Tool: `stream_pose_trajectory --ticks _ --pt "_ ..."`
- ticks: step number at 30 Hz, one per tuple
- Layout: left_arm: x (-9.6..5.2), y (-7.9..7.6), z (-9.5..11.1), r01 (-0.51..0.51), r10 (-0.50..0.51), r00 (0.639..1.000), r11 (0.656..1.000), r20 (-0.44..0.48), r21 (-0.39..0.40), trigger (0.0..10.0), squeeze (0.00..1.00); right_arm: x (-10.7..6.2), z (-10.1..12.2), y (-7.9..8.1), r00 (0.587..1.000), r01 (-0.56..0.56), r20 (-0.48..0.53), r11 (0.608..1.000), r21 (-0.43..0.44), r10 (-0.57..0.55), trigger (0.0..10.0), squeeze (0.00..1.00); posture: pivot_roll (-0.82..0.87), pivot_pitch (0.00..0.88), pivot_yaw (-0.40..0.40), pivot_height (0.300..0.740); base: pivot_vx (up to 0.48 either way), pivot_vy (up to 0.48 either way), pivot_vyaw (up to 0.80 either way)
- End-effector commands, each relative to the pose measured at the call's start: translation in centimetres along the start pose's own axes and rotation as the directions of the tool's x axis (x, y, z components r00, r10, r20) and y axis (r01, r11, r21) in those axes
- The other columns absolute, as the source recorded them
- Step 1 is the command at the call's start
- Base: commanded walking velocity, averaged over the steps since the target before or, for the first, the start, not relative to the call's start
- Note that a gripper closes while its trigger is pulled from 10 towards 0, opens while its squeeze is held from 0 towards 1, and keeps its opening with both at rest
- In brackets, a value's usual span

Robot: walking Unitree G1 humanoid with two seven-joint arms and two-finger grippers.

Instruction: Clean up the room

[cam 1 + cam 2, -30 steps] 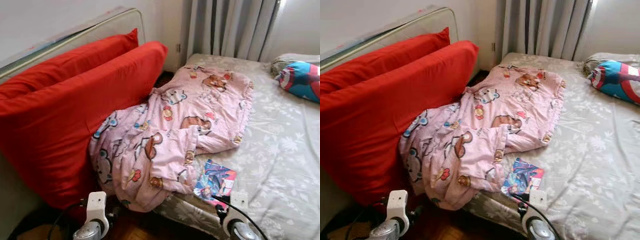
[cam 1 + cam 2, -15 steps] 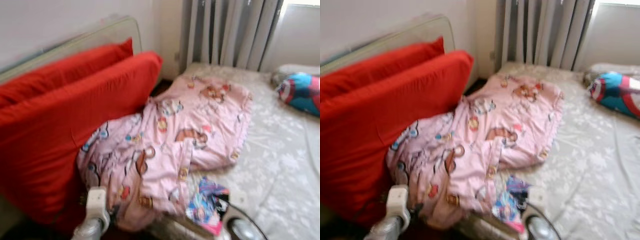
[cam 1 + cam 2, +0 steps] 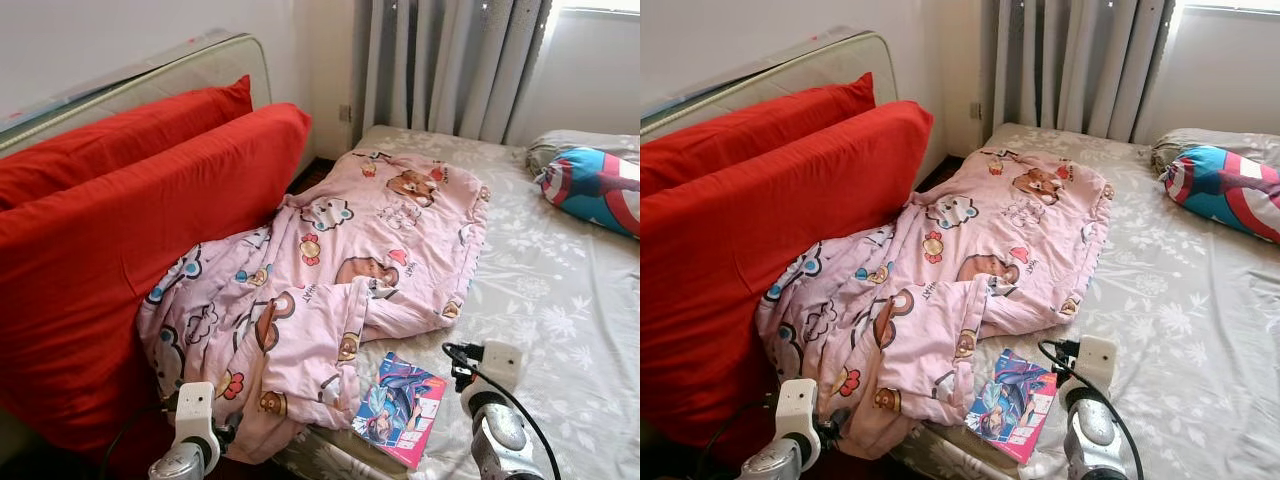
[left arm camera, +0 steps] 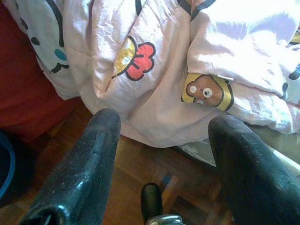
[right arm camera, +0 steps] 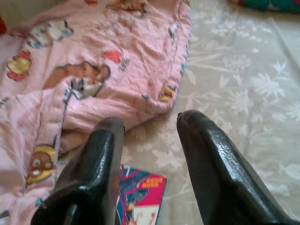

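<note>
Clearly little is tidied: the blanket (image 3: 330,270) lies crumpled over the bed's (image 3: 560,300) near-left corner, a magazine (image 3: 400,408) at its near edge; both the left gripper (image 4: 161,154) and right gripper (image 5: 150,159) gape wide, empty.

White wall (image 3: 120,40), grey curtains (image 3: 450,60), wooden parquet floor (image 4: 154,168), daylight

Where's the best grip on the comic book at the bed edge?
Probably the comic book's lower corner, which seems to overhang the bed edge. It lies flat, so pinch it from the floor side, one finger under. The right gripper, open, is nearest.
</note>
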State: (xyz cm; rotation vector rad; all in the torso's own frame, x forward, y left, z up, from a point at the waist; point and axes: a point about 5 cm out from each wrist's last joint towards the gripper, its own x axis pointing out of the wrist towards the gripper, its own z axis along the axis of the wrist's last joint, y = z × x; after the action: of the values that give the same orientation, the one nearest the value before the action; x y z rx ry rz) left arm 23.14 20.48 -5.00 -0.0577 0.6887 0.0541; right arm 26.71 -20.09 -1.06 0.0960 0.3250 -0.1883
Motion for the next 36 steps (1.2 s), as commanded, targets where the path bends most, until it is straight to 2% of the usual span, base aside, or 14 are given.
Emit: stream_pose_trajectory --ticks 1,6,9,10,12,23,32,36 --pt "-0.1 0.5 -0.1 -0.015 0.015 1.0 1.0 -0.001 -0.003 10.0 0.0 0.0 0.2 0.2 1.0 -0.017 0.026 1.0 -0.01 0.017 10.0 0.0 0.01 0.0 0.037 0.74 0.0 0.0 0.0" --pt "-0.1 0.5 0.0 -0.015 0.015 1.0 1.0 0.0 -0.005 10.0 0.0 0.0 0.6 0.4 0.997 -0.048 0.061 0.999 0.009 0.048 10.0 0.0 0.01 0.0 0.038 0.74 0.0 0.0 0.0" --pt "-0.1 0.6 -0.1 -0.016 0.016 1.0 1.0 0.001 -0.007 10.0 0.0 0.0 0.6 0.6 0.995 -0.083 0.057 0.996 -0.028 0.084 10.0 0.0 0.02 0.0 0.04 0.74 0.0 0.0 0.0" --pt "-0.1 0.6 0.0 -0.016 0.016 1.0 1.0 0.002 -0.007 10.0 0.0 1.4 4.0 1.4 0.979 -0.096 0.178 0.995 -0.038 0.101 10.0 0.0 0.02 0.0 0.042 0.74 0.0 0.0 0.0" --pt "-0.1 0.6 0.0 -0.017 0.017 1.0 1.0 0.004 -0.006 10.0 0.0 2.2 6.3 2.1 0.961 -0.11 0.251 0.992 -0.057 0.121 10.0 0.0 0.02 0.0 0.043 0.74 0.0 0.0 0.0" --pt "-0.2 0.6 -0.3 -0.014 0.014 1.0 1.0 -0.005 -0.002 10.0 0.0 2.1 5.2 2.4 0.973 -0.135 0.176 0.988 -0.077 0.146 10.0 0.0 0.01 0.0 0.051 0.671 0.0 0.0 0.0" --pt "-0.3 0.4 -0.6 -0.023 0.023 1.0 0.999 0.018 -0.039 10.0 0.0 1.9 3.8 1.5 0.986 -0.124 0.099 0.989 -0.076 0.131 10.0 0.0 0.01 0.0 0.055 0.671 0.0 0.0 0.0" --pt "-0.4 0.4 -0.6 -0.03 0.033 0.998 0.998 0.044 -0.054 10.0 0.0 1.9 3.8 1.4 0.985 -0.134 0.097 0.988 -0.073 0.14 10.0 0.0 0.01 0.0 0.05 0.671 0.0 0.0 0.0"
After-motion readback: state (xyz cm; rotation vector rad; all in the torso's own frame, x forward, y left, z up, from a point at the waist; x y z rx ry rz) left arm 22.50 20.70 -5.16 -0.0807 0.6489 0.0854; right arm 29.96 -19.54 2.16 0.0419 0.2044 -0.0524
